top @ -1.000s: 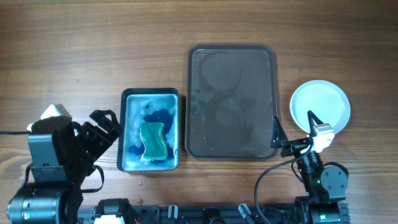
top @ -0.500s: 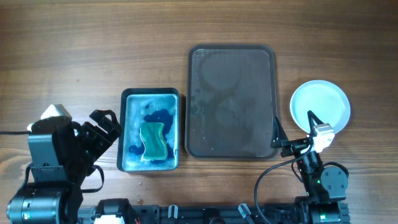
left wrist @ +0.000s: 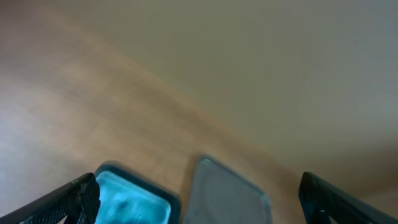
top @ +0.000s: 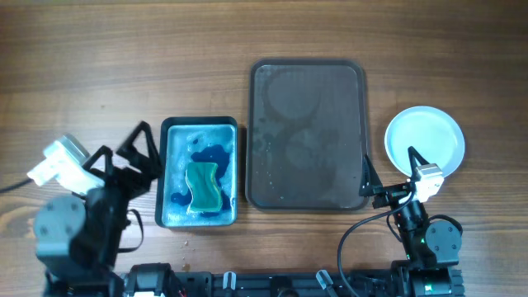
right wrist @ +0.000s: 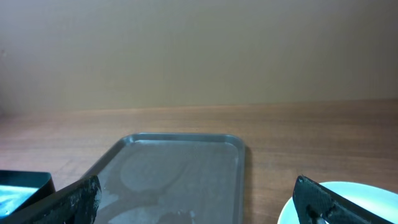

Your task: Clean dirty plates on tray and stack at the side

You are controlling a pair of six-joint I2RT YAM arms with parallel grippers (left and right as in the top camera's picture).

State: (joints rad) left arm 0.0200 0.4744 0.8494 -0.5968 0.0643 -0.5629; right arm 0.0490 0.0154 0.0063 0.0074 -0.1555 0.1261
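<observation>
Plates (top: 425, 140): one white round outline on the bench (top: 124, 58), just right of the tray (top: 308, 132) and apart from its rim. Top face is pale and glossy. From overhead I cannot tell how many are stacked.

Tray: long side runs away from the robot. Its dark surface shows faint ring marks and wet streaks.

Right claw (right wrist: 197, 186): fingers spread wide, gripping nothing, held well above the bench by the tray's near right corner. One finger is beside the tray rim; the other lies over the near edge of the plates.

Tub (top: 198, 172): just left of the tray. It holds blue liquid, with a green sponge (top: 204, 186) lying in its near half.

Left claw (left wrist: 199, 190): fingers spread wide, gripping nothing, left of the tub and pointed toward tub and tray. The left wrist view is blurred.
</observation>
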